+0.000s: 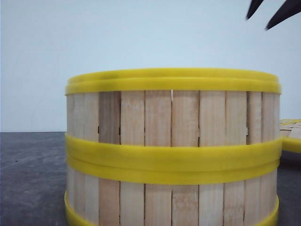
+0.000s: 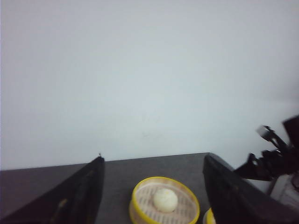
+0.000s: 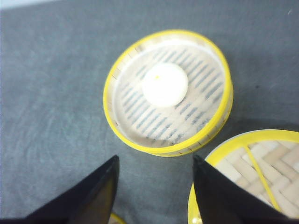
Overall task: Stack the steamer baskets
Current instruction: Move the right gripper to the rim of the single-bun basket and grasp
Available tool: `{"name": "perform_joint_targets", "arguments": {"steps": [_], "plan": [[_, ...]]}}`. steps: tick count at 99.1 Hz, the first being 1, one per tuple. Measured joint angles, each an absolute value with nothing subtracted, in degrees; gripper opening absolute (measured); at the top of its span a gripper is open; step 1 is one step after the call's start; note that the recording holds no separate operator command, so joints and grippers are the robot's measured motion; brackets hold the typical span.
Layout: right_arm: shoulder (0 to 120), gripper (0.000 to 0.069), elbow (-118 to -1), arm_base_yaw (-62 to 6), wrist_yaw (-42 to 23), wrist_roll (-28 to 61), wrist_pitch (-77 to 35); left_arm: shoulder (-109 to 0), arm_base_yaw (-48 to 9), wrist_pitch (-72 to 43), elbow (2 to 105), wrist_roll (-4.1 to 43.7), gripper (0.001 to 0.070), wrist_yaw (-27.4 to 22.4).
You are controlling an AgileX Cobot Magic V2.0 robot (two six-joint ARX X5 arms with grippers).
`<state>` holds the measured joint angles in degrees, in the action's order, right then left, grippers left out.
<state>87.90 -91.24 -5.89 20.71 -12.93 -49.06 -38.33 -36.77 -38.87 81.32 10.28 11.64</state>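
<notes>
Two steamer baskets stand stacked right in front of the front camera, the upper one (image 1: 171,113) on the lower one (image 1: 171,202). A single steamer basket (image 3: 168,91) holding a white bun (image 3: 164,85) sits on the dark table. My right gripper (image 3: 156,158) hovers above and just short of it, open and empty. Its dark fingertips (image 1: 257,23) show high up at the right. My left gripper (image 2: 154,158) is open and empty too, raised, with the single basket (image 2: 163,200) and its bun (image 2: 165,199) beyond its fingers.
A flat woven bamboo lid with a yellow rim (image 3: 261,172) lies beside the single basket, under my right gripper's finger, and also at the edge of the front view (image 1: 291,134). The right arm (image 2: 275,161) shows in the left wrist view. The table top is dark grey (image 3: 51,93).
</notes>
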Motion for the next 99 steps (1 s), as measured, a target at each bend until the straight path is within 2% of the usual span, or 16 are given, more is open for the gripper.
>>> {"name": "perform_joint_targets", "arguments": {"steps": [14, 26, 42, 73, 88, 99], "plan": [[99.3, 0.03, -102.9, -7.6, 16.3, -12.8, -55.1, -37.0, -36.8, -41.1, 81.3, 9.8, 0.0401, 12.3], [106.5, 0.0353, -111.4, -8.3, 13.3, -11.9, -59.8, -37.2, -36.8, -43.5, 81.3, 9.0, 0.0401, 13.8], [113.2, 0.0368, -115.4, -8.5, 10.6, -11.2, -63.4, -37.3, -36.8, -45.0, 81.3, 8.5, 0.0401, 14.1], [122.4, 0.0332, -115.3, -8.3, 7.5, -10.7, -65.8, -37.3, -36.8, -47.5, 81.3, 8.4, 0.0401, 14.4], [124.3, 0.0259, -115.3, -8.4, 7.4, -10.7, -64.9, -37.3, -36.8, -48.2, 81.3, 8.4, 0.0401, 14.5], [125.2, 0.0242, -115.3, -8.8, 7.4, -10.7, -63.8, -37.4, -36.8, -49.1, 81.3, 8.3, 0.0401, 15.2]]}}
